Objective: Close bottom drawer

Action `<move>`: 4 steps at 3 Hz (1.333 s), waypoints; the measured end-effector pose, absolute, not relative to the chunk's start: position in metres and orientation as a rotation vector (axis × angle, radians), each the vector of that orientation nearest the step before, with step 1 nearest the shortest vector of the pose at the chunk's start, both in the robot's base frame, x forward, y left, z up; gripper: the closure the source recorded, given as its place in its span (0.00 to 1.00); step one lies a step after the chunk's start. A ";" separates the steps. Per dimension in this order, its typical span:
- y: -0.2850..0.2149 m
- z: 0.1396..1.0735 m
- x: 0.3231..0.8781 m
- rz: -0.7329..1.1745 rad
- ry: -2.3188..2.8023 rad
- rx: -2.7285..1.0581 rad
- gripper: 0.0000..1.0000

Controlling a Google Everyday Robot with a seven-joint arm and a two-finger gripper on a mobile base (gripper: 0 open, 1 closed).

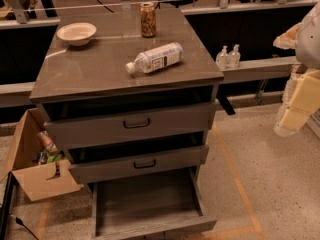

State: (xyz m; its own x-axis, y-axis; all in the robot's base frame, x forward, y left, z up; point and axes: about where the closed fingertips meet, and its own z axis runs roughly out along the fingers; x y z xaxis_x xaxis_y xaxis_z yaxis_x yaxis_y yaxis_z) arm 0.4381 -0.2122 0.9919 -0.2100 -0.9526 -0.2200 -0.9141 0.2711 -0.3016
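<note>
At the far left a cardboard box (pixel 36 171) gapes open. On the table (pixel 90 71) sit a bowl (pixel 76 33), a can (pixel 147 20) and a bottle (pixel 155 58) lying on its side. Below the 2 upper drawers (pixel 135 125), the bottom drawer (pixel 146 200) is pulled well out toward the near side, its shallow tray bare. It looks stiff and light, probably on slides, so I judge a flat push on the middle of its low front better than gripping anything. My hand (pixel 292 116) hangs at the right edge, well apart from it. Whether it is wide or narrow I cannot tell.
</note>
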 end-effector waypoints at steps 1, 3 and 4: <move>-0.212 0.992 0.438 -0.149 2.190 -1.697 0.00; -0.207 0.929 0.423 -0.123 2.138 -1.654 0.00; -0.196 0.862 0.411 -0.023 2.038 -1.693 0.00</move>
State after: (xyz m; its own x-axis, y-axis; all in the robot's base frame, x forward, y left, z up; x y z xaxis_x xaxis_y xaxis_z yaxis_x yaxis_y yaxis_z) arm 0.4114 -0.1962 0.8619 -0.1135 -0.9287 -0.3530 -0.9206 0.2320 -0.3142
